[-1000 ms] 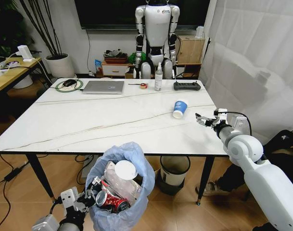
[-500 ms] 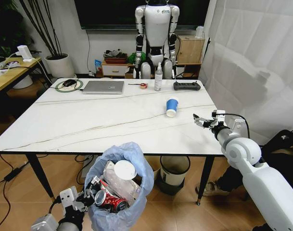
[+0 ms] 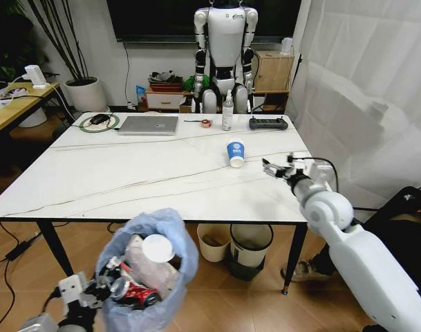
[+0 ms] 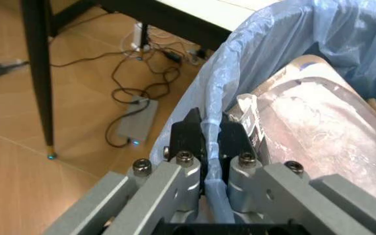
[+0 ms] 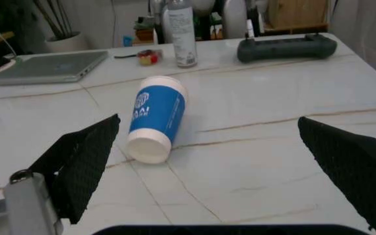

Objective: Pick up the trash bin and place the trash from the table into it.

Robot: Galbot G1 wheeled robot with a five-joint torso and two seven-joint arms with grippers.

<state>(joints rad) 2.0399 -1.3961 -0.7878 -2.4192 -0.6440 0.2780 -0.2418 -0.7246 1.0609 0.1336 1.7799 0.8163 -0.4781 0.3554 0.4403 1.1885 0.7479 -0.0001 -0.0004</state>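
Note:
The trash bin [image 3: 149, 275], lined with a puffy light-blue bag [image 4: 293, 44], hangs off the floor in front of the table's near edge. My left gripper [image 4: 212, 134] is shut on its rim. Inside lie a crushed red can [image 3: 131, 294], a white round lid [image 3: 157, 247] and a clear plastic container [image 4: 318, 127]. On the white marble table [image 3: 113, 173] a blue paper cup [image 3: 236, 153] lies on its side [image 5: 155, 117]. My right gripper [image 3: 274, 168] hovers open just right of the cup, apart from it, fingers [image 5: 83, 161] spread wide.
A silver laptop [image 3: 148, 124], tape roll [image 3: 206, 123], spray bottle [image 3: 227, 111] and dark handheld controller [image 3: 268, 124] line the table's far edge. Two bins [image 3: 250, 242] stand under the table. A humanoid robot [image 3: 226, 48] stands behind it, a wooden desk [image 3: 10, 104] at left.
The blue cup has shifted left across the table and my right gripper has moved left after it. My left gripper has carried the bin left.

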